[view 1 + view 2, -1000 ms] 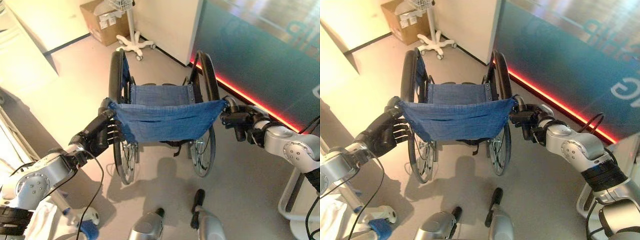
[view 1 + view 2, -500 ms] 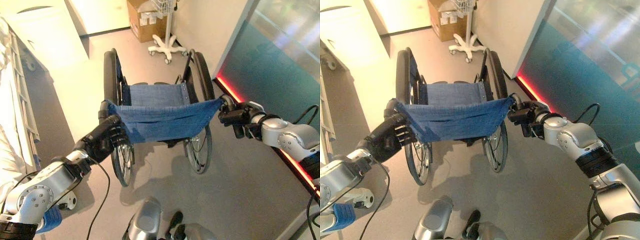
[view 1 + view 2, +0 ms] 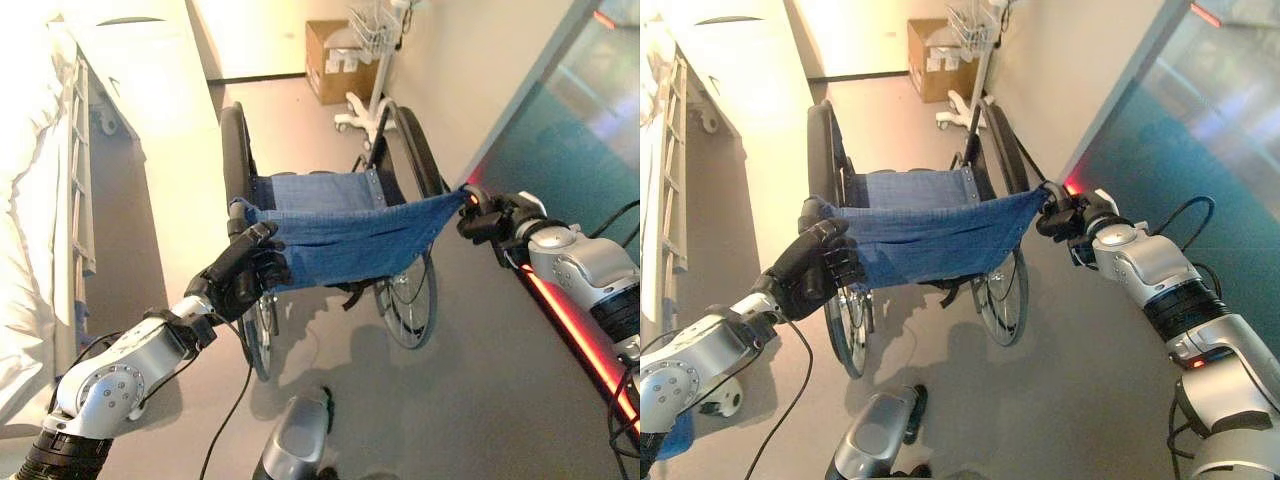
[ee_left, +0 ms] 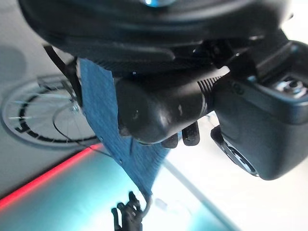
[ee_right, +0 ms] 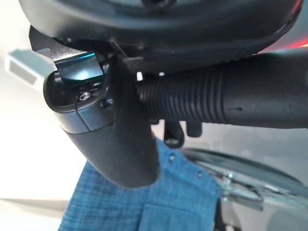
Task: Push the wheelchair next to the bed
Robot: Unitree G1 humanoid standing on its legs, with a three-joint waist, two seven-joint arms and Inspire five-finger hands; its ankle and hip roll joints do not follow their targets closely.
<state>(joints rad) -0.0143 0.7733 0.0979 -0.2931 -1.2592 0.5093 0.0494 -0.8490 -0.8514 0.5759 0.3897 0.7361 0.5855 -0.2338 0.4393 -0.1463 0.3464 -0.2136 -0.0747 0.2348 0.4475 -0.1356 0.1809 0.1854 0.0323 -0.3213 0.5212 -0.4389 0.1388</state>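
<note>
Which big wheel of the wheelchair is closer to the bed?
The big wheel on the robot's left, on the left hand's side. The bed runs along that side; the other big wheel is by the wall.

Grey floor (image 3: pixel 480 400), a cardboard box (image 3: pixel 335 60) by the far wall, teal glass partition (image 3: pixel 1200 150) with a red strip light (image 3: pixel 570 325).

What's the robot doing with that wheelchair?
It is walking behind the wheelchair, pushing and turning it by its two push handles. The left robot hand is curled round one handle and the right robot hand round the other. The chair has a blue fabric back. A bed stands to the robot's left, with open floor ahead.
</note>
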